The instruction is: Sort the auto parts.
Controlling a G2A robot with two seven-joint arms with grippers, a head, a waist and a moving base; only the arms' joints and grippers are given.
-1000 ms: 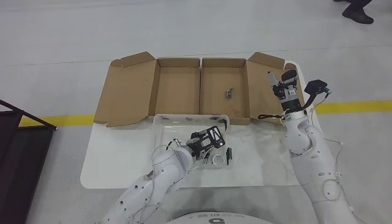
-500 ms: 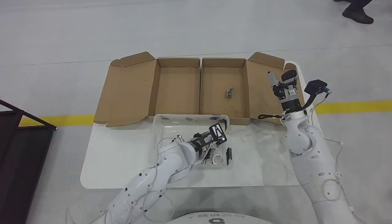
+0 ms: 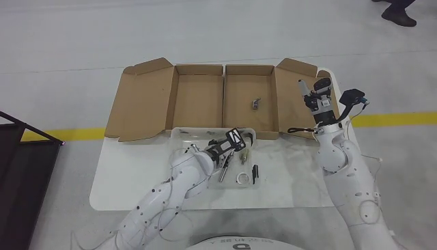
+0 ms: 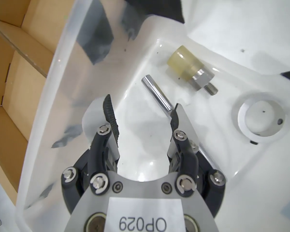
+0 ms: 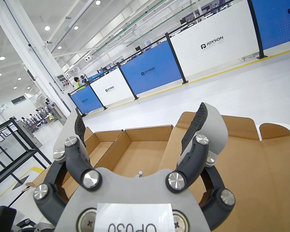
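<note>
1 polished steel pin (image 4: 156, 92) lies in the clear plastic tray (image 4: 62, 73), partly under the left gripper (image 4: 141, 108), jaws spread. Probably stiff, light and slippery: pinch mid-shaft, crosswise. Over the cardboard box (image 5: 244, 170), the right gripper (image 5: 142, 119) also gapes empty.

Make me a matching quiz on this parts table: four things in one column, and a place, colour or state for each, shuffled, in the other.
1 metal pin
2 threaded bumper
3 small metal part
4 right end effector

A yellowish body
B in the cardboard box
C open, empty
D in the clear tray, nearest the left end effector

Pairs: 1-D, 2-A, 3-B, 4-C
</note>
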